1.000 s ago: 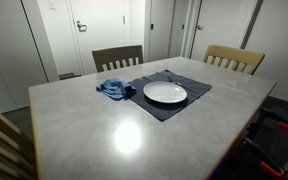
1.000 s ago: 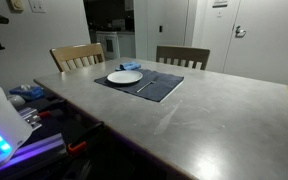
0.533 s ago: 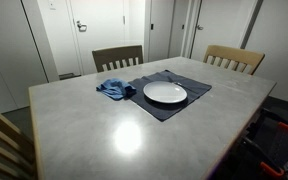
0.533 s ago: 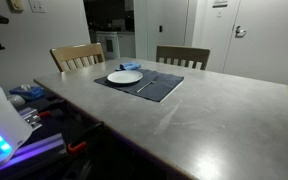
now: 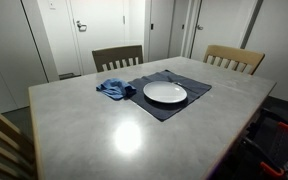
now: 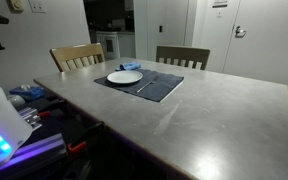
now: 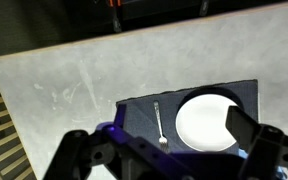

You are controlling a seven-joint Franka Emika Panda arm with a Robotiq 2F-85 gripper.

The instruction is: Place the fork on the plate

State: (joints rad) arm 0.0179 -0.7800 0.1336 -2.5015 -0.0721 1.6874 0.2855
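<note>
The white plate (image 5: 165, 93) lies on a dark grey placemat (image 5: 170, 109) at the table's far side; it shows in both exterior views (image 6: 124, 77) and in the wrist view (image 7: 206, 120). The thin metallic fork (image 7: 159, 122) lies on the placemat beside the plate, apart from it, and shows as a faint line in an exterior view (image 6: 144, 85). My gripper (image 7: 159, 138) hangs high above the table, over the placemat. It is open and empty, with its two fingers spread wide at the bottom of the wrist view. It does not show in either exterior view.
A crumpled blue cloth (image 5: 115, 89) lies on the table at the placemat's edge. Wooden chairs (image 5: 117, 57) (image 5: 234, 58) stand at the far side. The grey table (image 5: 114, 130) is broad. Equipment with cables sits beside the table (image 6: 29, 100).
</note>
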